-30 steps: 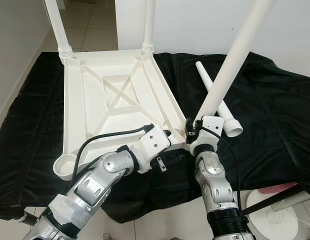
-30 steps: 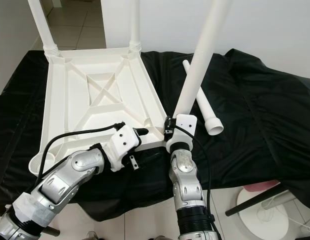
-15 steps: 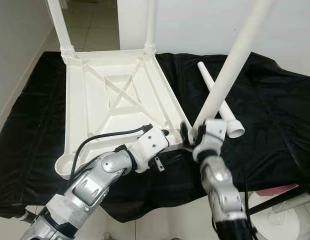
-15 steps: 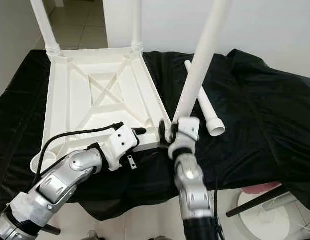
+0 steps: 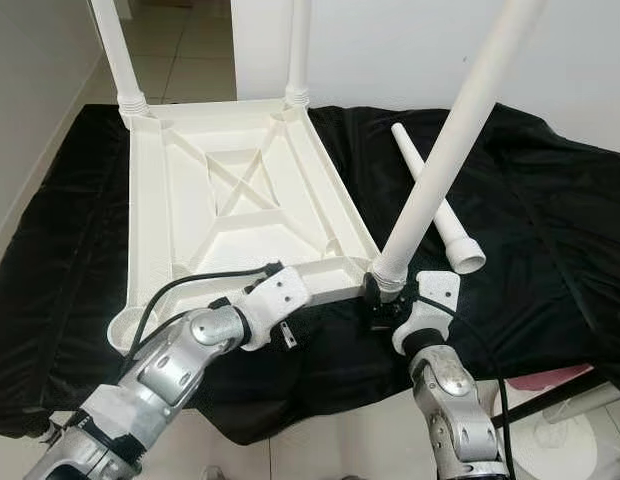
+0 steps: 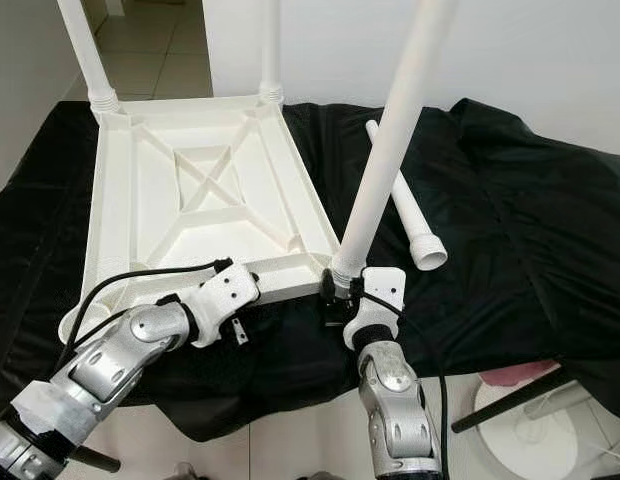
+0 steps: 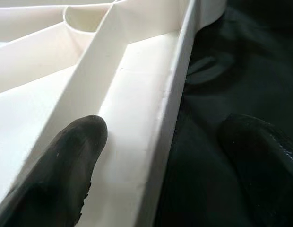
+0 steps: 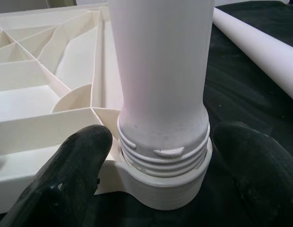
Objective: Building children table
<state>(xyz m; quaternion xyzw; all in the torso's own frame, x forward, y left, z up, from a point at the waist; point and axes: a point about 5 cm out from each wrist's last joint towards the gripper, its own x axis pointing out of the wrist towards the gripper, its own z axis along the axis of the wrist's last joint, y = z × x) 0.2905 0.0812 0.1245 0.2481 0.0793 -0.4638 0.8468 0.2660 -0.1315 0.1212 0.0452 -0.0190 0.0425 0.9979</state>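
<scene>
black cloth (image 5: 550,220), tiled floor (image 5: 185,60), white wall (image 5: 390,50)

One white tabletop (image 5: 240,200) lies upside down. Three legs stand in its corner sockets: far left (image 5: 112,50), far right (image 5: 298,50), near right (image 5: 445,160). One loose leg (image 5: 438,200) lies on one black cloth (image 5: 550,220).

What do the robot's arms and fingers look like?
Both arms are shiny silver metal with rounded joints. The left gripper and right gripper each have a white block at the wrist and two long, rounded black fingers. Black cables loop along each arm.
</scene>
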